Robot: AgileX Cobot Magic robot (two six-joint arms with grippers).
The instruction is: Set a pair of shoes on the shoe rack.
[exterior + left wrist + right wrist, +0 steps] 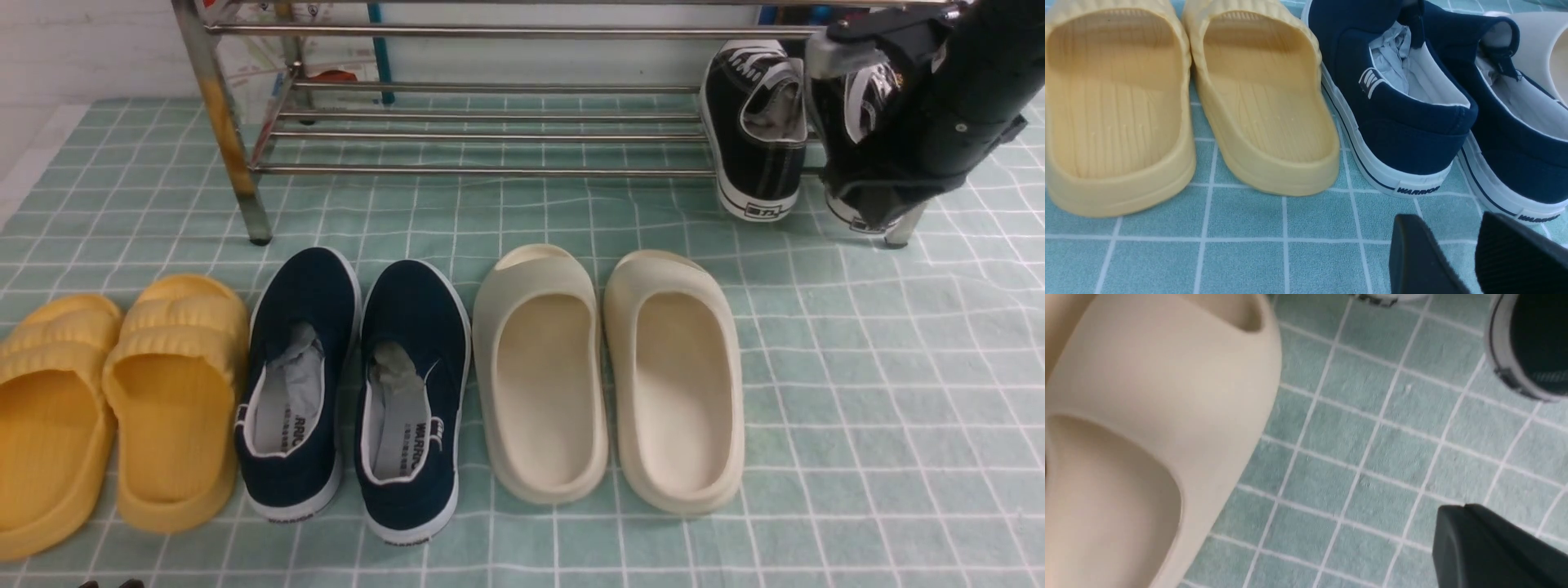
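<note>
You have two black sneakers (755,131) on the shoe rack (490,139), beside your closed, empty right pincer (1457,526). Ahead of your gaping left pincer (1457,257) lie two yellow slides (1188,102), two navy "WARRIOR" slip-ons (1412,122) and two cream slides (612,376).

Front camera sat between the arms, raised, facing forward and tilted down over the green checked mat (857,392); it took in the whole row of footwear and the shoe rack (490,135) at the far edge.

Left wrist camera sat low and close behind the heels of the yellow slides (1188,106) and navy slip-ons (1404,122), facing along the mat. Both pairs also appeared at the near left of the front view.

Right wrist camera looked steeply down, very near, on a cream slide (1147,416) and bare mat; the front view shared that slide.
</note>
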